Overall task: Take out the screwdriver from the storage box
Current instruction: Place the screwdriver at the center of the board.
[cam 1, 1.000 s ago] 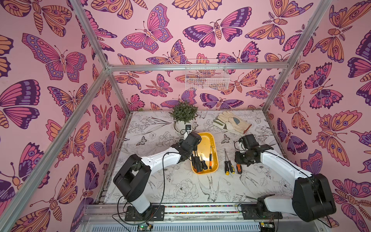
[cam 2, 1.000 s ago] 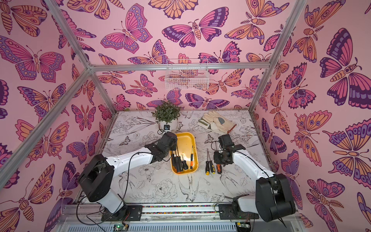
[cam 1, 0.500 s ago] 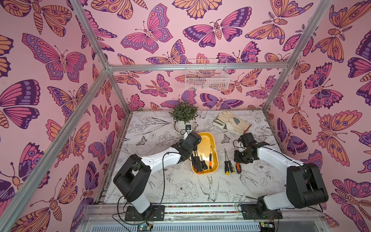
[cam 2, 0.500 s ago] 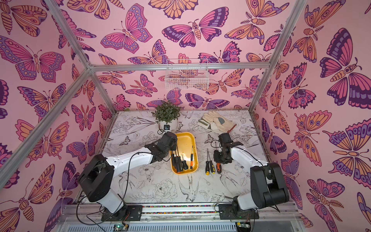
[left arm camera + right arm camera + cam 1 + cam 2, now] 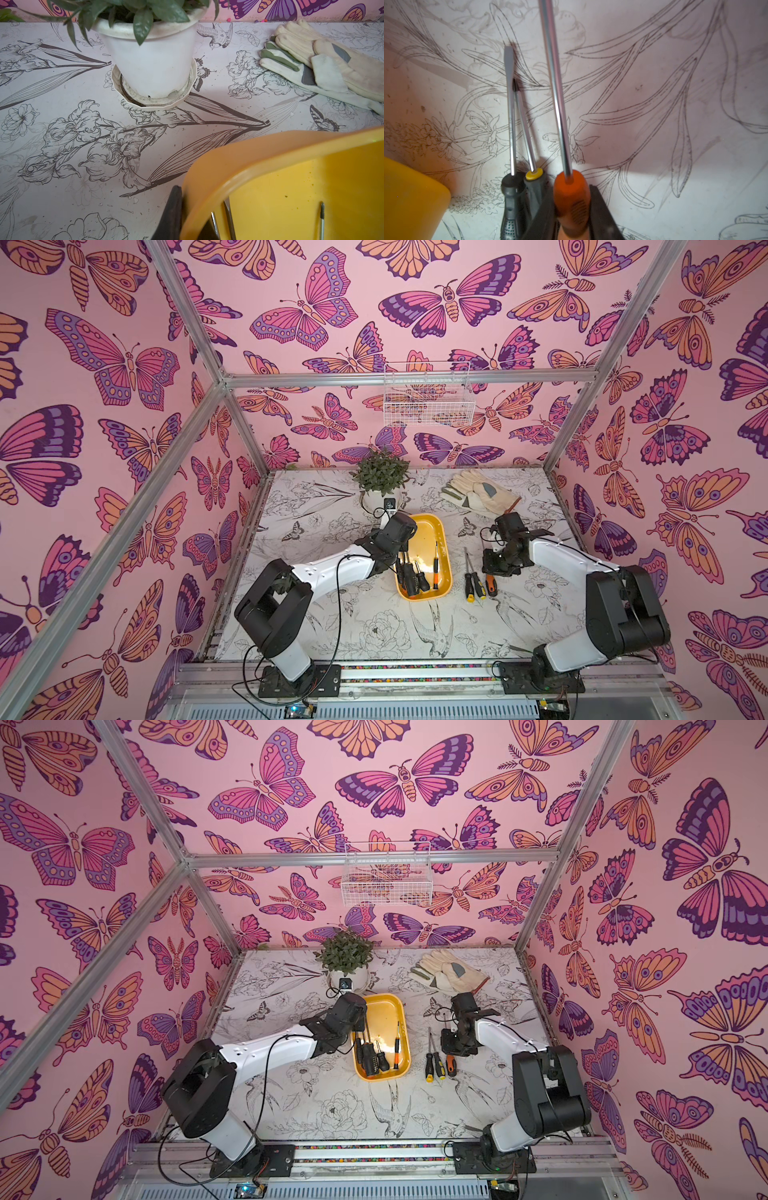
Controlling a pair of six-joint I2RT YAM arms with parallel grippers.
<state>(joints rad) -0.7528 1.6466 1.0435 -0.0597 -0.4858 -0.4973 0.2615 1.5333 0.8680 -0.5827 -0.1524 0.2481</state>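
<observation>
The yellow storage box lies mid-table. Several black-handled screwdrivers and a thin orange one lie in it. My left gripper is shut on the box's left rim, one finger outside and one inside. To the right of the box, my right gripper is shut on the handle of an orange-handled screwdriver. It holds it low over the table, and I cannot tell whether it touches. Two black-handled screwdrivers lie on the table just left of it.
A potted plant stands behind the box. A pair of work gloves lies at the back right. A white wire basket hangs on the back wall. A corner of the box shows beside the loose screwdrivers.
The right arm's elbow has drawn in slightly, and its gripper stays shut on the orange-handled screwdriver at about the same spot. The left arm and the box have not moved.
</observation>
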